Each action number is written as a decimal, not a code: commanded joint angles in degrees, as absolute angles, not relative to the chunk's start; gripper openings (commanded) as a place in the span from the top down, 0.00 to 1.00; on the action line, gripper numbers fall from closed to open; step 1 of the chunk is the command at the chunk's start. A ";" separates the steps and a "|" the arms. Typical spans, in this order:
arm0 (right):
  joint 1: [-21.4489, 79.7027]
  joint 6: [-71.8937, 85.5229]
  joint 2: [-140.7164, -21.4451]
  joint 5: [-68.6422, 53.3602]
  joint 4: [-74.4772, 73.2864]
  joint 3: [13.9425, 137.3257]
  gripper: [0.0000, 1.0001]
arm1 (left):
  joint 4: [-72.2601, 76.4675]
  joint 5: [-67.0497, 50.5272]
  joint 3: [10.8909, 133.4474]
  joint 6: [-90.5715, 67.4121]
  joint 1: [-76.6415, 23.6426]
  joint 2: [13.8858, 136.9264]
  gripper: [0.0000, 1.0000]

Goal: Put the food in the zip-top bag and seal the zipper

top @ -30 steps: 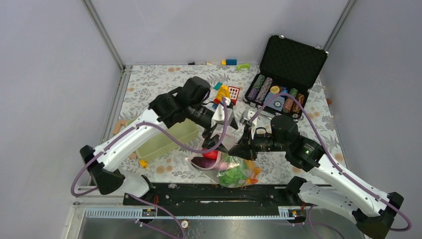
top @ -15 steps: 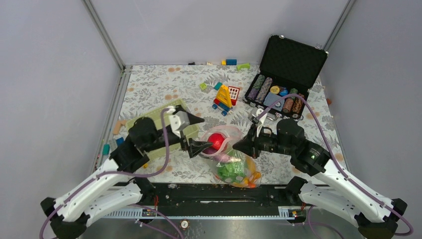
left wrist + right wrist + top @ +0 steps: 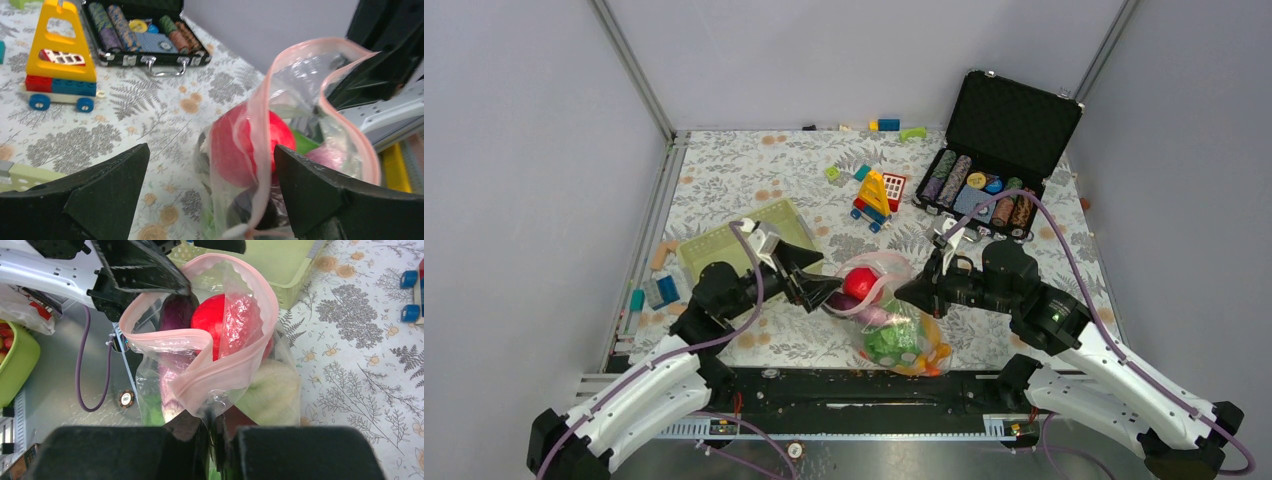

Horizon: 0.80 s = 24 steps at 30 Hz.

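From high up behind the near edge, looking steeply down on the whole table (image 3: 724, 170). From the left wrist, low and close, facing the zip-top bag (image 3: 320, 75), with the chip case (image 3: 145, 35) upper left. From the right wrist, hard up against the same bag's mouth

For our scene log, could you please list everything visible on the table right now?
zip-top bag: one, clear with pink strip, near centre, mouth open
food: several pieces, red, purple, green, orange, inside the bag
basket: one, pale green, left of the bag
chip case: one, black, open, far right
chip stacks: several, mixed colours, in the case
block vehicle: one, yellow, red and blue, middle
loose blocks: several, mixed colours, far and left edges
left tool: one, black, open at the bag's mouth
right tool: one, black, shut on the bag's rim
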<state>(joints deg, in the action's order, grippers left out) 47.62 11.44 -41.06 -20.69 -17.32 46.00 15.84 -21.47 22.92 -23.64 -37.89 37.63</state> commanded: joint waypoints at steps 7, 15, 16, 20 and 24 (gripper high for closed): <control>47.72 14.83 -40.95 -13.59 -17.66 49.33 0.91 | 33.71 -29.34 15.06 -33.41 -34.25 30.31 0.01; 47.72 15.30 -40.18 -14.59 -17.53 49.22 0.90 | 60.93 -38.11 8.86 -40.65 -27.20 45.56 0.01; 47.72 15.34 -40.05 -14.40 -17.62 49.18 0.90 | 67.85 -40.67 7.90 -43.36 -25.91 48.08 0.01; 47.72 15.26 -40.28 -13.98 -17.71 49.37 0.90 | 82.91 -48.52 7.28 -50.12 -23.47 56.92 0.01; 47.72 15.37 -40.92 -14.06 -17.65 49.79 0.90 | 83.23 -50.57 7.94 -50.31 -23.45 57.99 0.01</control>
<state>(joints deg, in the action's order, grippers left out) 47.62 14.85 -40.99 -14.46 -19.05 46.72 70.32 -43.77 6.94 -47.20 -23.79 57.84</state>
